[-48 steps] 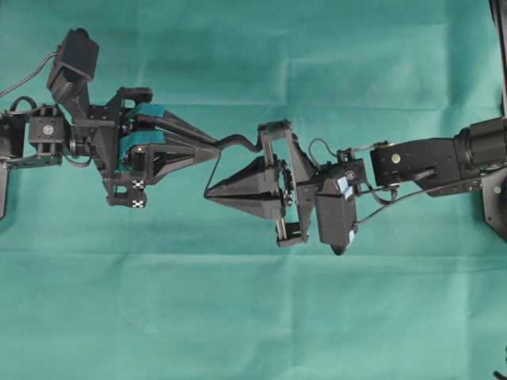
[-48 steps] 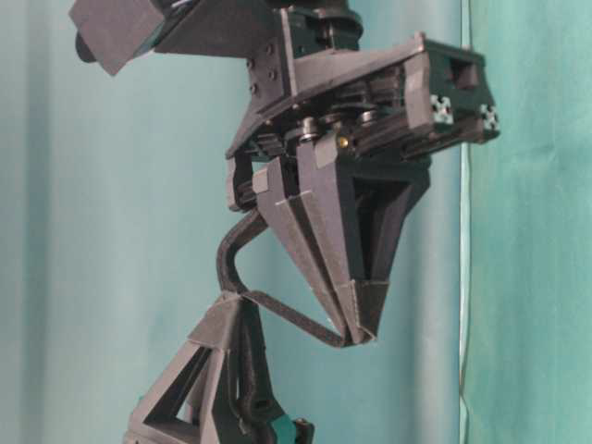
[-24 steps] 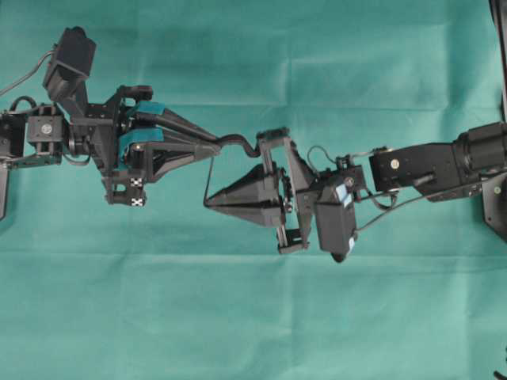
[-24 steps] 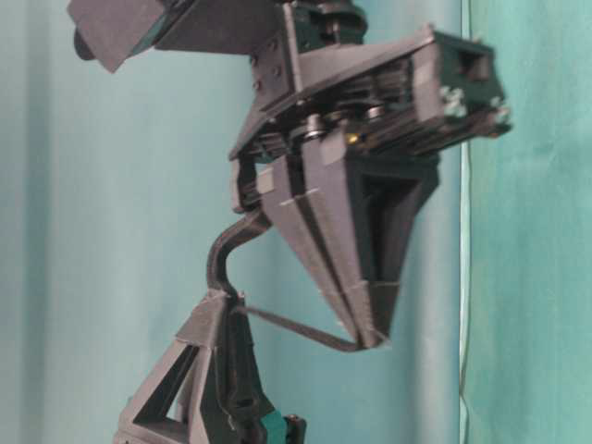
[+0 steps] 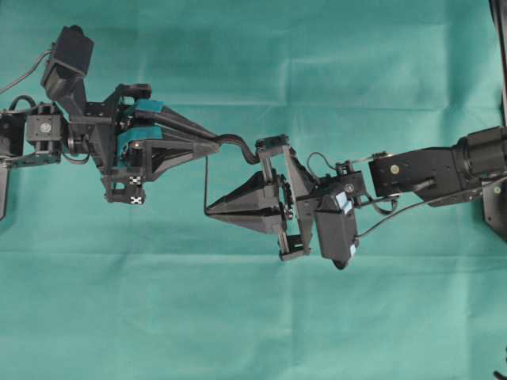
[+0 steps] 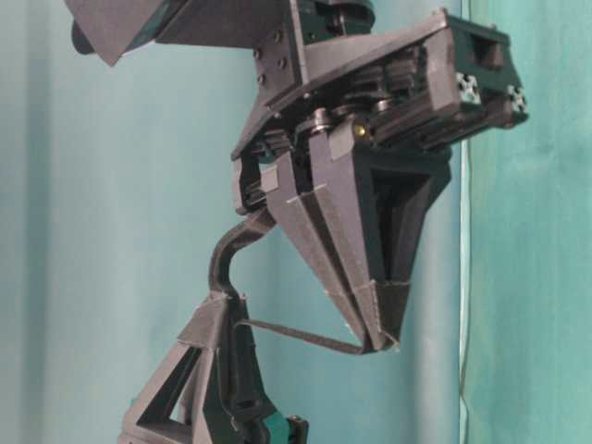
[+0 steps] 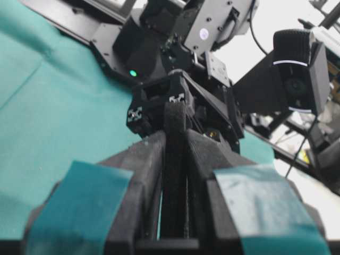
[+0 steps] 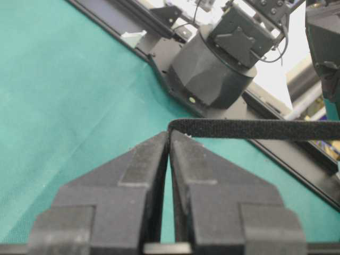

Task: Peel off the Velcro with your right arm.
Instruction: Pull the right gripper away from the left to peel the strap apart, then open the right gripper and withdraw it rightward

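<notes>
The Velcro is split into two black layers. My left gripper, with teal-patched fingers, is shut on one end of it. From there one layer curls off to the right. The other, a thin peeled layer, is pulled taut to my right gripper, whose plain black tips are shut on its end. From table level that peeled layer runs from the left gripper's tip to the right gripper lower down. In the right wrist view it leaves the pinched tips sideways.
Green cloth covers the whole table. Both arms hang over its middle, tip to tip. The right arm's base stands at the right edge. A black rail and the other arm's round base lie beyond the right gripper.
My right gripper has drawn toward the table's near edge with the layer's end, so the peeled stretch is longer. The left gripper has shifted slightly the other way, grip unchanged.
</notes>
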### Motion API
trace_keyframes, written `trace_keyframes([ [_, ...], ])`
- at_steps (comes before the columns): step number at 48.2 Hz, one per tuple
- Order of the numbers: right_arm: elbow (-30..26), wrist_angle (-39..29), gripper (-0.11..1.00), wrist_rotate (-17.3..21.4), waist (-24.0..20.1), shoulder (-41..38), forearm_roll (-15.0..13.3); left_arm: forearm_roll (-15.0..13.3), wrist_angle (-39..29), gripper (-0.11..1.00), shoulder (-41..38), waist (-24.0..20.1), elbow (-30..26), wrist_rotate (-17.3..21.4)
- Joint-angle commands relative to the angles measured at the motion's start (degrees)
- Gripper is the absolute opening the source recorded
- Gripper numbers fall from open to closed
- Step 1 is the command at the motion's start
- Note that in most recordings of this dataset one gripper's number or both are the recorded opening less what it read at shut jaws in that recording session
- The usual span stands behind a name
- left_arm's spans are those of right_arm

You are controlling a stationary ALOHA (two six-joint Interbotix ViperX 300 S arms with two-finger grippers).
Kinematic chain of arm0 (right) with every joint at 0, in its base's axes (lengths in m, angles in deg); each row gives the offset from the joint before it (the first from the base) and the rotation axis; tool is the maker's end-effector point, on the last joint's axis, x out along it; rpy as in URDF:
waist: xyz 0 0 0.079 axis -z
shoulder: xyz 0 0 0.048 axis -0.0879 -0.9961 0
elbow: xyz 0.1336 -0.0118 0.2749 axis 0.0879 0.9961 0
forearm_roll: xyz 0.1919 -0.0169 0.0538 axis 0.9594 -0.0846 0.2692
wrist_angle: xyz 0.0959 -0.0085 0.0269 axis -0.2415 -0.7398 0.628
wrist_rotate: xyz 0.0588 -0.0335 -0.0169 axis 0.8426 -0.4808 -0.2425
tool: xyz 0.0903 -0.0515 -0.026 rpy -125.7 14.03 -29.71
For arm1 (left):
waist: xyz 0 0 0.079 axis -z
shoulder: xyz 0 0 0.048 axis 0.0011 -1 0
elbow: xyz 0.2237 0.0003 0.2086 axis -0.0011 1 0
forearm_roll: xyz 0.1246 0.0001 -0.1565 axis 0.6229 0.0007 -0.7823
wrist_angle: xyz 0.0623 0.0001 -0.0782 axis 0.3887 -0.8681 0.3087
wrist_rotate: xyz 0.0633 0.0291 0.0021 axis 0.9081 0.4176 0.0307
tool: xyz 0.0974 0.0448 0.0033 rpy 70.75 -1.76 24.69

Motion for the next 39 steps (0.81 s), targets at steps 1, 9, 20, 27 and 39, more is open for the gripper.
trace_keyframes([
  [1,-0.6,-0.1,-0.09,0.1,-1.2,1.1,-0.3,-0.2,1.1,0.10,0.9,-1.0,-0.5,0.1],
  [9,0.1,-2.5,-0.09,0.4,-1.2,3.1,0.4,-0.2,1.1,0.10,1.1,-0.8,0.2,0.1],
  [20,2.5,-4.0,-0.09,3.5,-0.7,6.6,0.6,-0.3,1.1,0.10,2.2,-0.5,1.8,0.1],
  [27,4.0,-3.8,-0.07,4.0,-0.6,7.6,0.6,-0.2,1.1,0.10,2.7,-0.1,2.7,0.2],
  [39,4.1,-3.8,0.36,4.0,-0.6,7.7,0.6,-0.2,1.0,0.10,3.0,1.0,3.5,0.3],
])
